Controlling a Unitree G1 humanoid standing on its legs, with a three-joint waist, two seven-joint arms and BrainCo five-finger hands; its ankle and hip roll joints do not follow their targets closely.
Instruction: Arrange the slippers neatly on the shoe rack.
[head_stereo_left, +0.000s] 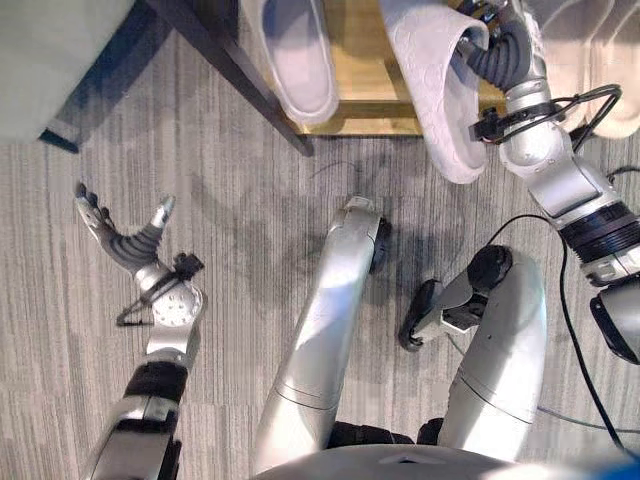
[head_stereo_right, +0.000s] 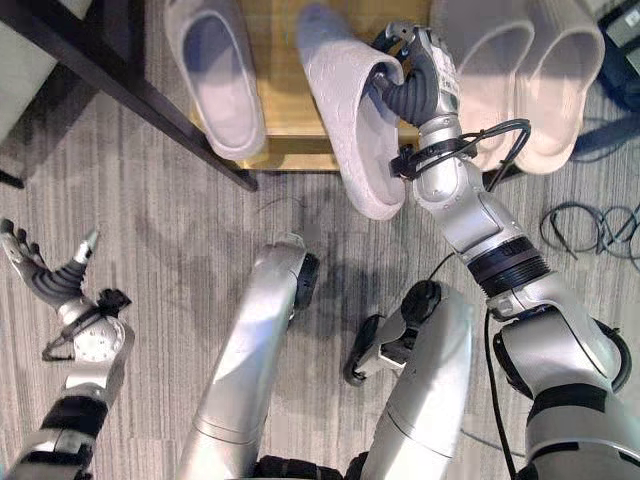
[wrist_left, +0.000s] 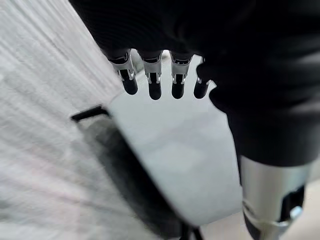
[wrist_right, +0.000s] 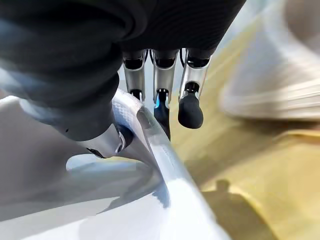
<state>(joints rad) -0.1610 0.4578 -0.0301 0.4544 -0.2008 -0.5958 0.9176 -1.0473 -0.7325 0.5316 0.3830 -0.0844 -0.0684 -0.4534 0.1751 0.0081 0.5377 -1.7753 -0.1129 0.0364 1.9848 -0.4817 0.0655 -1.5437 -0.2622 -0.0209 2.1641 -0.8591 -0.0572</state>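
A grey slipper (head_stereo_left: 292, 62) lies on the wooden shelf (head_stereo_left: 365, 75) of the shoe rack, its heel end over the front edge. To its right a second grey slipper (head_stereo_right: 350, 120) slants half off the shelf, its lower end over the carpet. My right hand (head_stereo_right: 415, 85) is shut on this slipper. In the right wrist view the thumb sits inside the opening and the fingers (wrist_right: 190, 102) curl over the upper's rim (wrist_right: 150, 135). My left hand (head_stereo_left: 125, 238) hangs open above the carpet at the far left, holding nothing, its fingers (wrist_left: 152, 80) straight.
A pair of beige slippers (head_stereo_right: 530, 70) stands on the rack to the right of the held one. A dark frame bar (head_stereo_left: 235, 65) runs diagonally left of the shelf. A pale piece of furniture (head_stereo_left: 50, 50) stands at the far left. Grey carpet (head_stereo_left: 250, 200) lies below.
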